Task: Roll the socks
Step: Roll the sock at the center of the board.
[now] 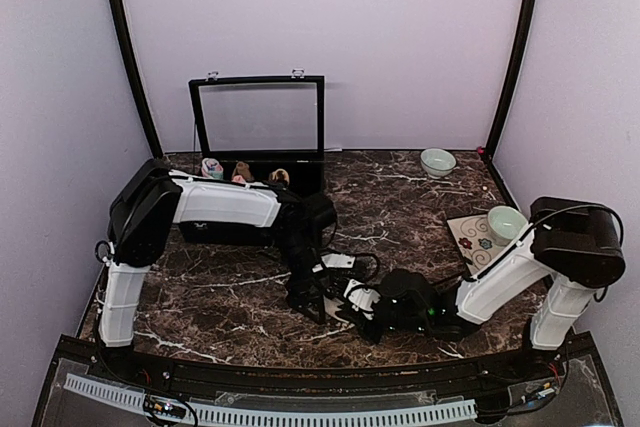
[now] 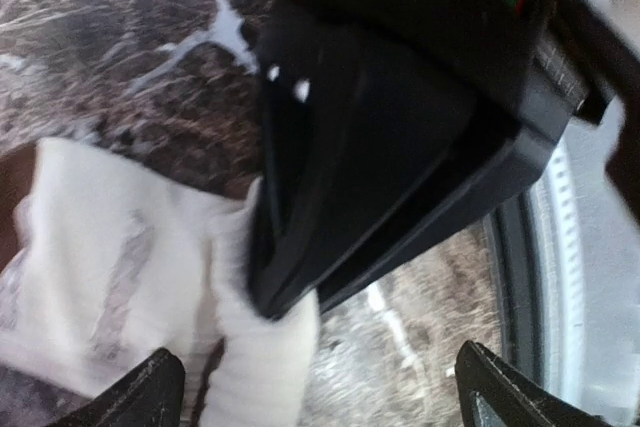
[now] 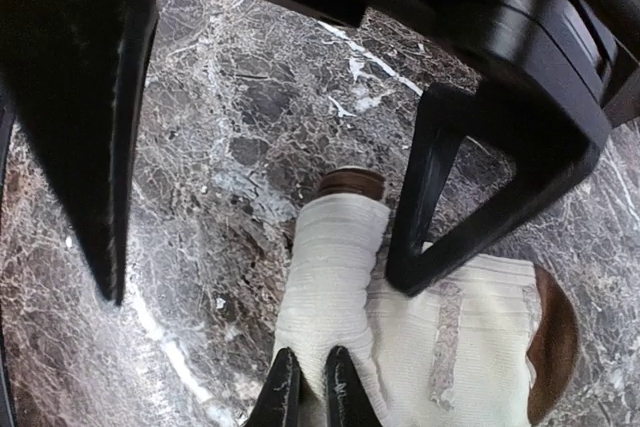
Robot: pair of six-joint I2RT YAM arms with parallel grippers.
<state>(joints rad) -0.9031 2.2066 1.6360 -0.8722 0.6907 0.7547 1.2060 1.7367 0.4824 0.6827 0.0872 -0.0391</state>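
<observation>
One pair of cream socks [image 3: 440, 347] lies flat on the worktop [image 1: 420, 207] close to the middle of its near edge, between the two grippers. The knit is ribbed and soft, with a brown toe rounding off one end and a brown band showing at the top of a fold that runs lengthwise. In the overhead view the arms cover almost all of the fabric. The left wrist view shows it [image 2: 110, 267] blurred and partly behind the other arm's black housing.

The right gripper [image 3: 315, 392] has its slim black fingers drawn together, nipping the near end of the ribbed fold. The left gripper [image 2: 320, 392] stands spread wide with nothing in it. One of its fingers [image 3: 450, 197] comes down on the sock beside the fold, the other clear of it over the stone.

The worktop is dark brown marble veined in white. At the back edge stands a black case [image 1: 258, 117] with its lid upright, small rolled bundles [image 1: 240, 172] poking out, mostly hidden by the left arm. A pale green bowl [image 1: 437, 161] sits near the back right corner. A second one [image 1: 505, 222] rests on a patterned mat [image 1: 468, 237] by the right edge.
</observation>
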